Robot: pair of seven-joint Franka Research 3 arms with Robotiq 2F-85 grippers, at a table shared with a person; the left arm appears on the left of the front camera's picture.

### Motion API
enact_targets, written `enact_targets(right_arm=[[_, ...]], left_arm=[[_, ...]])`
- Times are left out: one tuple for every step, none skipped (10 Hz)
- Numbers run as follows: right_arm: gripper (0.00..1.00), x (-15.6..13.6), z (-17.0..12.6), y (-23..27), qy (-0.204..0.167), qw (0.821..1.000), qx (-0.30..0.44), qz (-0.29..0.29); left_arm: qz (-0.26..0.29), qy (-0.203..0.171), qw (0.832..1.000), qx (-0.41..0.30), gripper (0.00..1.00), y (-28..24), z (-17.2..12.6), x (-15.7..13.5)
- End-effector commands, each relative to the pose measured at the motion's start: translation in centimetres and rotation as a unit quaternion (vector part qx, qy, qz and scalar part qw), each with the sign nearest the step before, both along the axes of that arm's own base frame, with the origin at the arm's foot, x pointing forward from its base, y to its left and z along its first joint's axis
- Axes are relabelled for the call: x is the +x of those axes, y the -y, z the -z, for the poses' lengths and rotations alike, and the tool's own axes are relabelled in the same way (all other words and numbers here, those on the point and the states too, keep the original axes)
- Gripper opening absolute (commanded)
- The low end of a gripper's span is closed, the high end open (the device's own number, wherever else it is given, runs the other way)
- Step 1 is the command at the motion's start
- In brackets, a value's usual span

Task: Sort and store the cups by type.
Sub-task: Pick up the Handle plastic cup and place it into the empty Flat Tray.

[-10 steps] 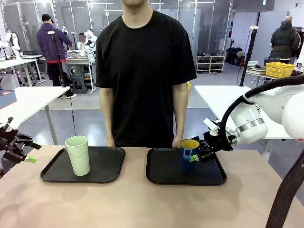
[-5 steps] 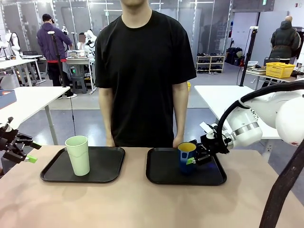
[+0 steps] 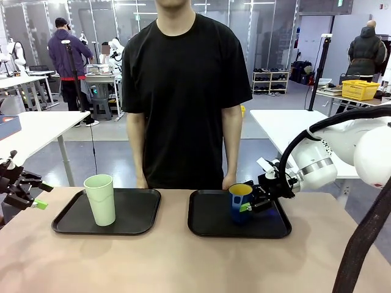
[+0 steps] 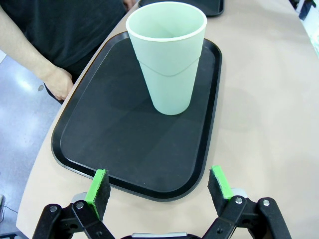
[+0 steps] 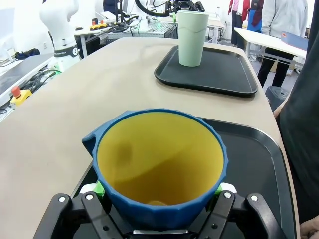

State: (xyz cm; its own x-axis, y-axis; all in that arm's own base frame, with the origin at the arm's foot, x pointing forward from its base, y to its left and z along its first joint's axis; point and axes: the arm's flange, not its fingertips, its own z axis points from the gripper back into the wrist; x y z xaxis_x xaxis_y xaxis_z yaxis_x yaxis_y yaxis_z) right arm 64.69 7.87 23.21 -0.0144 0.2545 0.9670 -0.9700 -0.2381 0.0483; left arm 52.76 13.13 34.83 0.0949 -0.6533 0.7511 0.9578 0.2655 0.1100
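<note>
Sorting looks nearly done: mint tumbler (image 3: 100, 199) stands on left tray (image 3: 140, 221) at 9 o'clock w/ left gripper (image 4: 158, 184) spread & empty, blue mug (image 3: 241, 202) sits on right tray (image 3: 211, 223) at 3 o'clock, right gripper (image 3: 253, 203) jaws flanking it, grip vs release can't tell.

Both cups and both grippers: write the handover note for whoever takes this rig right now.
Left gripper: open, holding nothing, hovering beyond the left edge of the left tray.
Right gripper: jaws around the blue mug, which stands on the right tray; whether they still clamp it is unclear.
Mint-green tumbler: upright on the left tray.
Done: one cup stands on each tray, sorted by type.
Left: confirm the mug is released, pull the right arm back. The person's hands are at the far table edge.
</note>
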Motion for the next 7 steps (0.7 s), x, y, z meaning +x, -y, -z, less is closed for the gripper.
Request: enact_targets(right_arm=[[0.98, 0.36, -0.18, -0.07, -0.018, 1.000, -0.002, 0.007], [1.00, 0.31, -0.23, -0.02, -0.019, 1.000, -0.003, 0.005], [1.00, 0.23, -0.31, 0.00, -0.021, 1.000, -0.004, 0.004], [1.00, 0.20, -0.32, 0.04, -0.022, 1.000, -0.005, 0.004], [1.00, 0.14, -0.34, 0.15, -0.023, 1.000, -0.005, 0.004], [1.00, 0.09, -0.34, 0.26, -0.025, 1.000, -0.005, 0.005], [1.00, 0.00, -0.32, 0.43, -0.029, 1.000, -0.003, 0.006]], left_arm=[[0.007, 0.012, 1.000, -0.010, 1.00, -0.17, -0.03, 0.32], [0.007, 0.012, 1.000, -0.010, 1.00, -0.17, -0.03, 0.32], [0.007, 0.012, 1.000, -0.010, 1.00, -0.17, -0.03, 0.32], [0.007, 0.012, 1.000, -0.010, 1.00, -0.17, -0.03, 0.32], [0.007, 0.012, 1.000, -0.010, 1.00, -0.17, -0.03, 0.32], [0.007, 0.012, 1.000, -0.010, 1.00, -0.17, -0.03, 0.32], [0.007, 0.012, 1.000, -0.010, 1.00, -0.17, -0.03, 0.32]])
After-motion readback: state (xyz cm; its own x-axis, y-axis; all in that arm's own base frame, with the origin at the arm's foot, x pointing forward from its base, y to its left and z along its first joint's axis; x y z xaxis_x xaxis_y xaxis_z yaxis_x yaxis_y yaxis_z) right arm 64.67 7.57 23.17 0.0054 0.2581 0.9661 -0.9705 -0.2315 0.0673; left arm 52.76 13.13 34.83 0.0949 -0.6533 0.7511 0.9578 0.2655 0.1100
